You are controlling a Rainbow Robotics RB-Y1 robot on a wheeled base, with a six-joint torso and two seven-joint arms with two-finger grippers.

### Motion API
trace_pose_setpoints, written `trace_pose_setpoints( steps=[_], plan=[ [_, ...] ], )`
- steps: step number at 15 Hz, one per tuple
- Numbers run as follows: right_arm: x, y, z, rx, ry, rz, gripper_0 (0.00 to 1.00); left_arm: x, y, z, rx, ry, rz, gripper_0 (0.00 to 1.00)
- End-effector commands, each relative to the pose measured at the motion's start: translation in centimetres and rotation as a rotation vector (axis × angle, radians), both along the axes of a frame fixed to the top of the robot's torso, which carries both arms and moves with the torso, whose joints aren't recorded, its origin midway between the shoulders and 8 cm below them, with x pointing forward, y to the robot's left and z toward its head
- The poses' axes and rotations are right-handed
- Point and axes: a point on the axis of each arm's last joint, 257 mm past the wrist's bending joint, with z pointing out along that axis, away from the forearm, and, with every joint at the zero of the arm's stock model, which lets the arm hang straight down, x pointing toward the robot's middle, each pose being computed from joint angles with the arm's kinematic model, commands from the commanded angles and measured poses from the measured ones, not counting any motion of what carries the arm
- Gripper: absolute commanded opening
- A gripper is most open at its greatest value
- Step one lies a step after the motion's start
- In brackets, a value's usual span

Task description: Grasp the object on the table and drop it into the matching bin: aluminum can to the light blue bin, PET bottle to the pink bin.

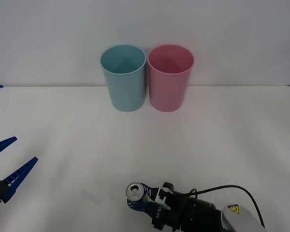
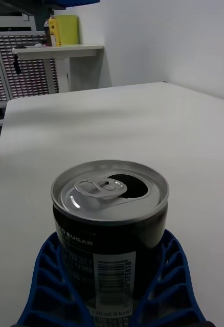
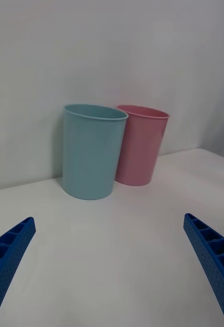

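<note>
Item: aluminum can (image 1: pixel 134 192), 1 unit, silver top with pull-tab, opening already punched, dark printed body. Location: upright at the near edge of the tabletop (image 1: pixel 222 140), well apart from the light blue bin (image 1: pixel 124 77) and on the robot's side of it.

Item: right gripper (image 1: pixel 141 199). Condition: the 2 blue ribbed fingers (image 2: pixel 45 276) sit against opposite sides of the can's lower body, closed onto it. Whether the can's base rests on the tabletop or is just lifted cannot be told. Pose: the arm reaches in low from the near edge, wrist roughly level, fingers pointing toward the robot's left with the can at their tips.

Item: light blue bin, 1 unit, upright at the far side of the tabletop, nothing visible inside. Pink bin (image 1: pixel 170 77) stands just beside it on the robot's right, rims close or touching.

Item: left gripper (image 1: pixel 8 166). Condition: fingers spread wide, holding nothing. Location: well to the left of the light blue bin and nearer the robot, well above the tabletop, idle.

Task status: grasp looks done. Outstanding, by judgement: lift, carry across the tabletop to the light blue bin, release over its mouth.
</note>
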Motion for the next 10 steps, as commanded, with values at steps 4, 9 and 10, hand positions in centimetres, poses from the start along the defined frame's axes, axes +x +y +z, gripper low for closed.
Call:
trace_pose_setpoints(
  steps=[4,9,10],
  plan=[
    [-0.4,-1.6,2.5,0.048,-0.005,-0.007,0.00,0.0,0.0,0.0,0.000,0.000,0.000,1.00],
    [-1.1,-4.0,6.4,0.113,0.036,-0.032,0.00,0.0,0.0,0.0,0.000,0.000,0.000,1.00],
    [-1.1,-4.4,7.4,0.125,0.042,-0.040,0.00,0.0,0.0,0.0,0.000,0.000,0.000,1.00]
  ],
)
